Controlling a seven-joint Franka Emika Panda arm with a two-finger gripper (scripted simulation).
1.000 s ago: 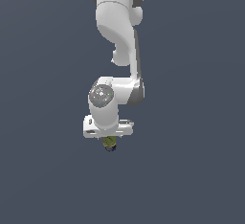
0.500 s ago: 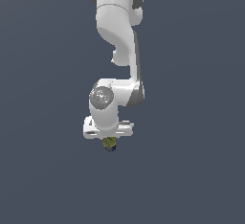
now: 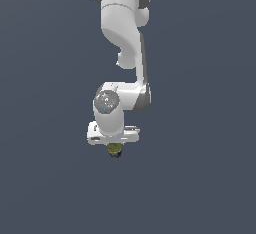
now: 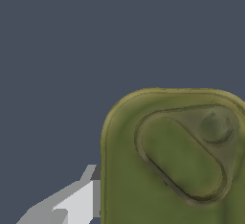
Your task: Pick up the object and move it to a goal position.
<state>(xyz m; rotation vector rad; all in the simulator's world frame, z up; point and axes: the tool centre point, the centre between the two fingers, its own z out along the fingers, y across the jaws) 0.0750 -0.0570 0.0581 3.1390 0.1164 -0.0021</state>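
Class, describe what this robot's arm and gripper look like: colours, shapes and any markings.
The arm is glossy white with rounded, tube-like links and dark grey bands at the joints. A round grey disc with faint teal specks caps the wrist joint. The gripper is a flat white block. No cables or lettering show.

Object (image 3: 115, 150): small, olive-yellow, dark at lower end. Sits directly beneath the gripper (image 3: 114, 145), protruding below it. Wrist view: olive face (image 4: 177, 161) with rounded corners, raised oval ridge.
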